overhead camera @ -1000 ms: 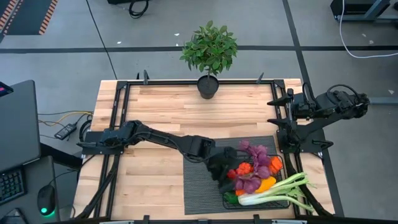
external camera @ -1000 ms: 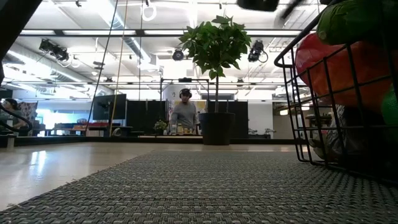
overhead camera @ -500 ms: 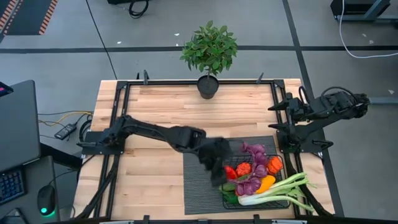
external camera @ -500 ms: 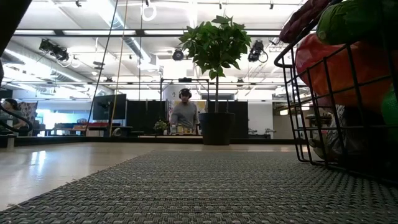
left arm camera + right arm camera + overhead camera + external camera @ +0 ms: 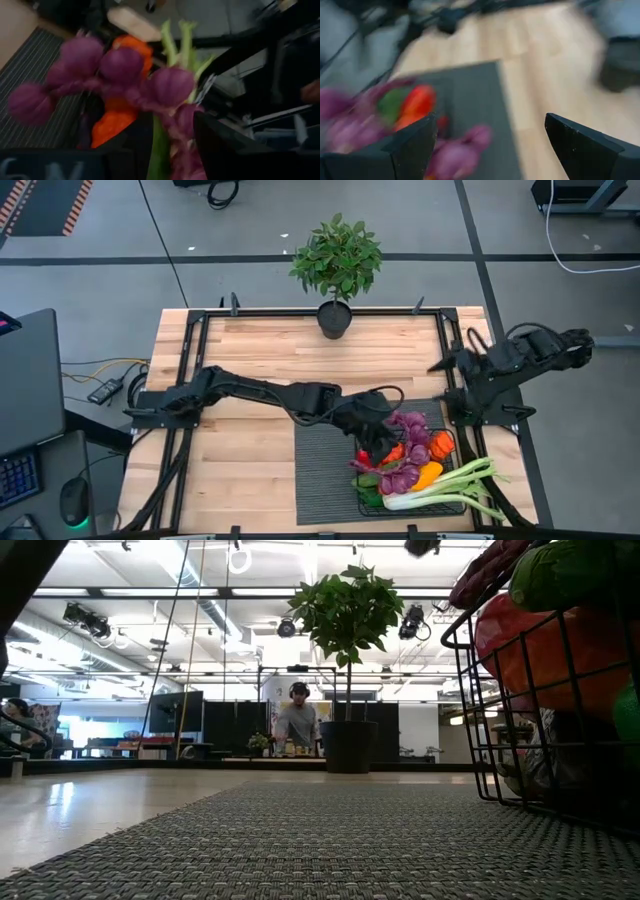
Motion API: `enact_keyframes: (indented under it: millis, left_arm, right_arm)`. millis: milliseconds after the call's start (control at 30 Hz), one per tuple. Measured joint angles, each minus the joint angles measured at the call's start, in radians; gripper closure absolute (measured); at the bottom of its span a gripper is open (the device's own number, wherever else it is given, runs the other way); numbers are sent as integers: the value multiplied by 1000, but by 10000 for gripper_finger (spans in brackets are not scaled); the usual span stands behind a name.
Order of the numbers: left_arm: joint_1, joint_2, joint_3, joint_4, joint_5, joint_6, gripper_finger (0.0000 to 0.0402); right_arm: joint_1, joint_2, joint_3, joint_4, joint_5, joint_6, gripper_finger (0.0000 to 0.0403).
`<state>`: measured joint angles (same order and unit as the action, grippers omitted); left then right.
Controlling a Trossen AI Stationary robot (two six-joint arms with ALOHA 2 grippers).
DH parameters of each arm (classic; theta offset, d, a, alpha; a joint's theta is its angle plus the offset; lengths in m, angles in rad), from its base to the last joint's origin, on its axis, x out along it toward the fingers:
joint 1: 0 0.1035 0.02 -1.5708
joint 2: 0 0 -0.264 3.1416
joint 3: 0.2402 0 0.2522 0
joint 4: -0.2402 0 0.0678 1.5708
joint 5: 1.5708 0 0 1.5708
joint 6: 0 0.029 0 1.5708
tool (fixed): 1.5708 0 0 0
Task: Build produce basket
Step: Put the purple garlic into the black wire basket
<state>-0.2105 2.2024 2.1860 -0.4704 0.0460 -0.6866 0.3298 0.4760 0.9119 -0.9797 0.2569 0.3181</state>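
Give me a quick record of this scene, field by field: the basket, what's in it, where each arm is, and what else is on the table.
basket: black wire basket at the table's near right, on a dark ribbed mat
contents: purple onions, orange and red pieces, white-green leek sticking out over the rim
left pincer: over the basket's left edge, purple onions right in front of its camera
right pincer: open, raised at the table's right edge, holding nothing
also on table: potted plant at the far edge
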Motion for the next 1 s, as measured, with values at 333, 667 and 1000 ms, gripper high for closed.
enact_keyframes:
  millis: [333, 667, 1000]
  left_arm:
    - [-26, 25, -1, -20, 11, 26, 237]
    - [-42, 38, -2, -38, -9, -8, 240]
    - [-43, 44, -1, -36, -53, -9, 245]
  right_arm:
    - [6, 197, 0, -45, -182, -93, 31]
    - [5, 408, -23, -105, -273, -38, 43]
    - [5, 472, -23, -62, -377, -25, 56]
